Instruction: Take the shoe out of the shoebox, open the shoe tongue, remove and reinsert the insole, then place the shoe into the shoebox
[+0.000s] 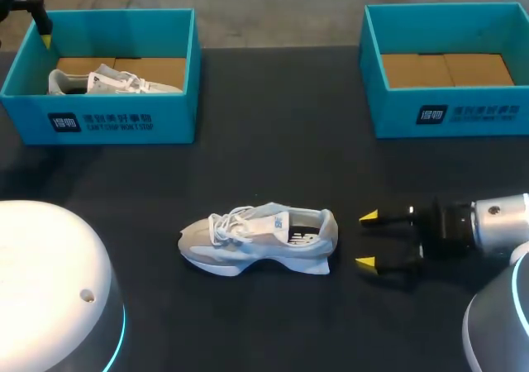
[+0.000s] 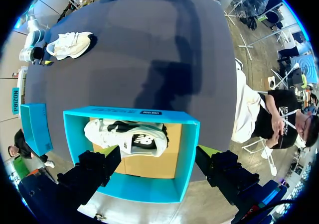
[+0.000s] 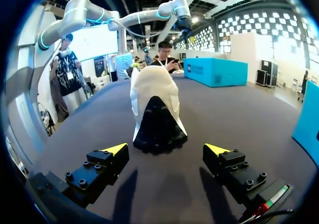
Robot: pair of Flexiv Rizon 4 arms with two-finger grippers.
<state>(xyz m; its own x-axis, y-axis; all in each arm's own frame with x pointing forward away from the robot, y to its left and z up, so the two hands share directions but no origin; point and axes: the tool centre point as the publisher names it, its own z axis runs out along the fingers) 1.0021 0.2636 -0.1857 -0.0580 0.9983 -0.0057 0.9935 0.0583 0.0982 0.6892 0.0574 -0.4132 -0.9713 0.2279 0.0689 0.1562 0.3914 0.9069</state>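
In the near middle of the table (image 1: 273, 149), out of any box: the shoe (image 1: 256, 240), toe pointing left, heel right, laces uppermost. Just right of the heel, not touching it: the right gripper (image 1: 366, 240), fingers spread wide, holding nothing. At the far left, above the left shoebox (image 1: 124, 124): the left gripper (image 2: 158, 157), likewise wide and holding nothing, with a second shoe (image 2: 127, 139) lying inside the box beneath it. Probably the step in hand: steady the heel, then lift the tongue. To do it well, come in level with the tabletop, straddle the heel counter rather than the flared sole, and close only enough to pin it. Avoid dropping low and scraping the fingertips, or squeezing hard and folding the collar over the insole. Bring the left gripper across to work the tongue from the toe side. Broad dark tabletop between shoe and boxes for that approach. Keep clear of the blue walls along the far edge, including the right shoebox (image 1: 446, 112), far right, well apart from the shoe.
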